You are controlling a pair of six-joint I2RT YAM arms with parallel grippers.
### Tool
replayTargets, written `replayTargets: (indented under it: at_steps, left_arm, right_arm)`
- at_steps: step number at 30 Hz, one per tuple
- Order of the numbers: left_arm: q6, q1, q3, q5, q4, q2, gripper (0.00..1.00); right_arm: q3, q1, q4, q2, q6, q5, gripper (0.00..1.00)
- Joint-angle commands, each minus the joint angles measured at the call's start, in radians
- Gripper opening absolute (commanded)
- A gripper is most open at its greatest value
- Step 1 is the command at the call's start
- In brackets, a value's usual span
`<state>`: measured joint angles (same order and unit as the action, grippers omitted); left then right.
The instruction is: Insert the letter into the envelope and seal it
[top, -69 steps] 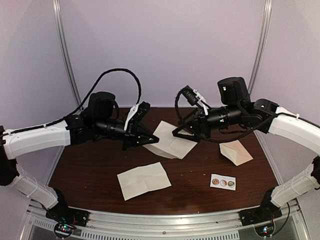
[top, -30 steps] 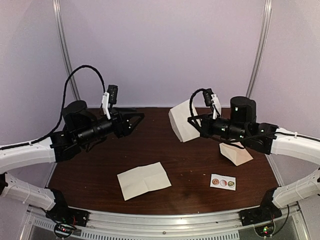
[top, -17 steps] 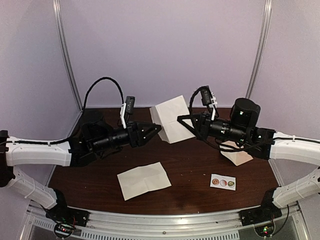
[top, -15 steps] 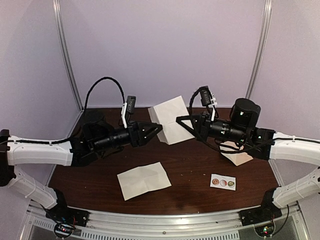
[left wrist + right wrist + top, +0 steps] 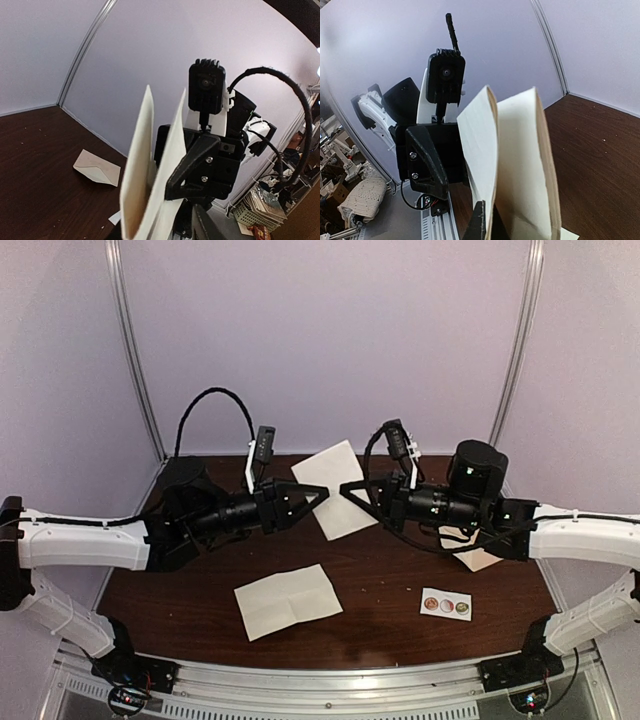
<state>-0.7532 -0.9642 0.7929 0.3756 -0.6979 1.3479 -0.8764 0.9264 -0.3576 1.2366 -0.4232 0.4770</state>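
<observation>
Above dark table (image 5: 180, 580), folded sheet (image 5: 340, 512) pinched in right jaws; left jaws at its edge, width unclear.

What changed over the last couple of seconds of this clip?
The right gripper shut on the folded sheet and took it over from the left one in mid-air. The left gripper drew back, then reached in to the sheet's left edge. The envelope, flat sheet and sticker strip stayed put.

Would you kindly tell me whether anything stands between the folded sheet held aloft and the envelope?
No loose object does. The right hand holds the folded sheet in the air; the envelope lies partly under the right arm, which crosses above it in the overhead view.
</observation>
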Motion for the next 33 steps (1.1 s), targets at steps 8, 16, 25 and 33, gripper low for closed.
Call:
replayTargets:
  at_steps: [8, 16, 25, 33]
  left_arm:
    - [0.02, -0.005, -0.013, 0.019, -0.052, -0.032, 0.02]
    - [0.034, -0.005, -0.043, -0.024, -0.075, -0.076, 0.0]
    - [0.051, -0.005, -0.06, -0.004, -0.128, -0.107, 0.0]
    - [0.038, -0.005, -0.084, 0.005, -0.176, -0.107, 0.0]
  right_arm:
    - [-0.037, 0.008, -0.011, 0.007, -0.014, -0.047, 0.0]
    - [0.02, 0.006, -0.036, -0.066, -0.02, -0.092, 0.42]
    - [0.069, -0.001, -0.085, -0.066, -0.07, 0.004, 0.89]
    - [0.069, -0.001, -0.182, -0.019, -0.128, 0.121, 0.57]
